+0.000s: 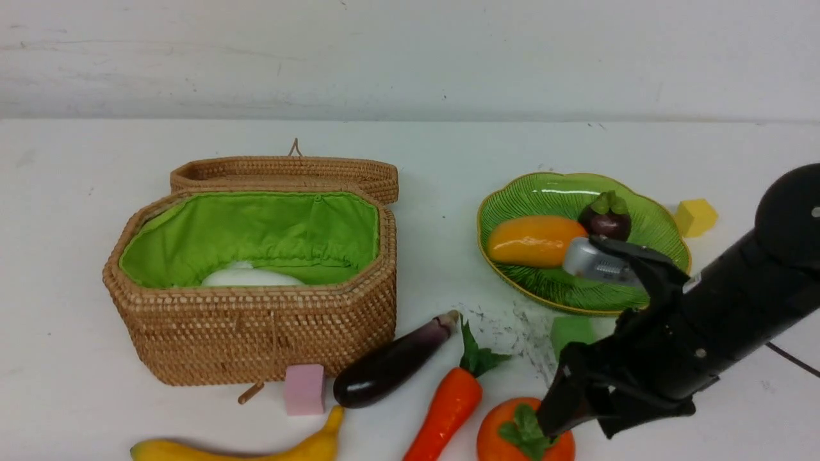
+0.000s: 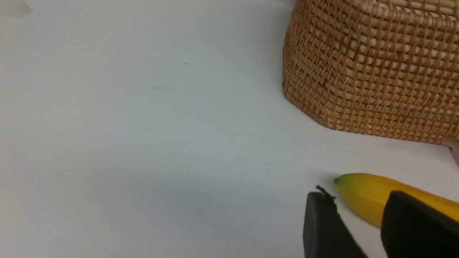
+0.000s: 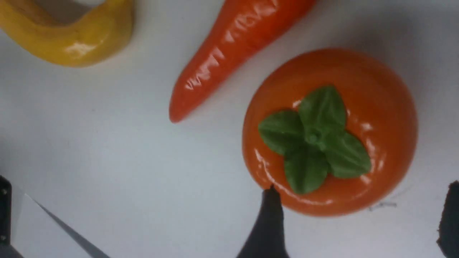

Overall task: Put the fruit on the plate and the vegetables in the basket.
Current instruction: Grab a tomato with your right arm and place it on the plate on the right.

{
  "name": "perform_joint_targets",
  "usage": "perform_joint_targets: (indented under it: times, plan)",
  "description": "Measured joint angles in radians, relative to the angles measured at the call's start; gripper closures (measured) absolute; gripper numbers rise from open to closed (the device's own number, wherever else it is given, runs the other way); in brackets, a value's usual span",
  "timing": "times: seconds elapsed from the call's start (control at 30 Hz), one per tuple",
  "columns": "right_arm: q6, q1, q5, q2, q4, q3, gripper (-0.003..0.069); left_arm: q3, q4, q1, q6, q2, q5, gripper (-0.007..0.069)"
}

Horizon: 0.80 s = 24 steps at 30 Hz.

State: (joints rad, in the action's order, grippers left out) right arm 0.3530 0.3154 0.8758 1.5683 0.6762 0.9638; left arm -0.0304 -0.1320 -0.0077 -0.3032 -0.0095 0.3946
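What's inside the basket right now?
A white oval vegetable sits inside the basket, against its green lining. The front wall hides the floor nearest the camera.

Setting. A white counter [image 1: 64,288] fills the lower part of the front view and meets a pale, whitewashed wall [image 1: 410,57] along a straight horizontal edge. The wall bears faint streaks and a few small dark specks. The counter's matte surface carries a patch of grey scuff marks [image 1: 512,323] right of centre. Lighting is even and diffuse; shadows are soft and short.
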Motion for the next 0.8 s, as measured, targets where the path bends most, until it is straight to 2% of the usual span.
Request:
perform_joint_targets:
  times: [0.27,0.4,0.5,0.67,0.8]
  plan:
    - [0.048,0.000,-0.070,0.137,0.039,0.000,0.0064,0.000,0.000,0.000,0.000,0.000,0.000,0.0386]
    - [0.076,0.000,-0.067,0.203,0.138,0.002,0.0064,0.000,0.000,0.000,0.000,0.000,0.000,0.0386]
    - [0.120,0.000,-0.028,0.232,0.194,0.011,0.0114,0.000,0.000,0.000,0.000,0.000,0.000,0.0386]
    - [0.141,0.000,-0.002,0.220,0.169,0.011,0.0137,0.000,0.000,0.000,0.000,0.000,0.000,0.0386]
    - [0.132,0.000,0.042,0.170,0.073,0.026,0.0137,0.000,0.000,0.000,0.000,0.000,0.000,0.0386]
